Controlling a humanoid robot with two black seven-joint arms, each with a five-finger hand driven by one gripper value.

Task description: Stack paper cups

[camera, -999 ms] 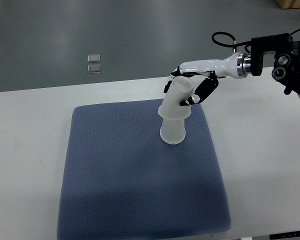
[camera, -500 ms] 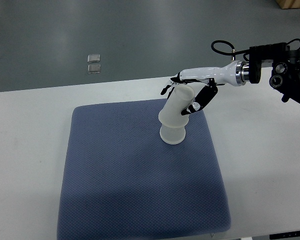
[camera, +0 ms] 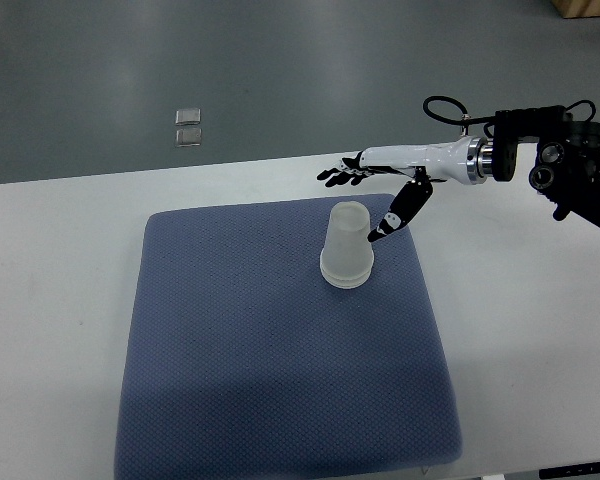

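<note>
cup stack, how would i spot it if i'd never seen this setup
On the white table lies a blue-grey pad. In the pad's far right part stands the cup stack, upside down. It is pale and translucent, the only object on the pad, with the open right robot hand just beside it.

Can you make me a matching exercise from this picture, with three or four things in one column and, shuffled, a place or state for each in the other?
Things:
1. stacked paper cups
2. right robot hand
3. blue mat
4. two small squares

Places or states:
A. lying on the grey floor beyond the table
B. fingers spread, holding nothing, just right of the cups
C. standing upside down on the mat, upright
D. spread flat over the white table

Pairs: 1-C, 2-B, 3-D, 4-A
</note>
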